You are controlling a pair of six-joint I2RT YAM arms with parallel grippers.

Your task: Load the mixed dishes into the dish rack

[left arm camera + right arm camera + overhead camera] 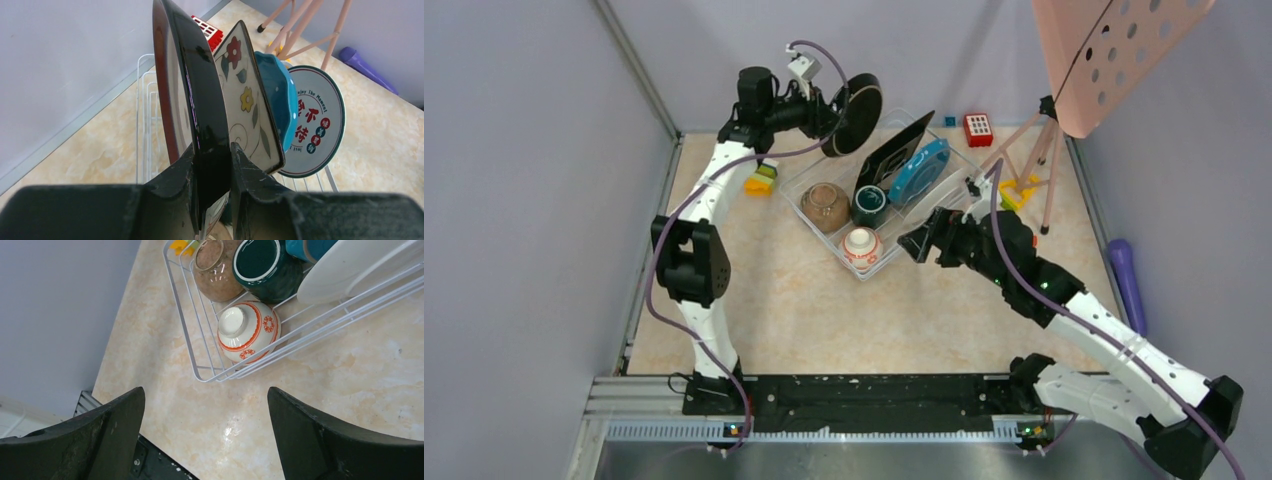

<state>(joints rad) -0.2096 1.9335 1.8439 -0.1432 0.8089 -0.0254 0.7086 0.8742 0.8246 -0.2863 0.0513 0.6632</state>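
Held above dish rack by far edge of table: dark red-rimmed round plate.
With left end effector clenched on it and right end effector released, lower upright into a free slot.

1. We see plain grey-lilac walls on left, back & right.
2. Tabletop: beige, marbled, w/ soft even light.
3. Pink stand at back right, w/ perforated pink panel on top.
4. Metal rail along near edge.

White links, black joints, purple cables behind the matte black left end effector and right end effector.
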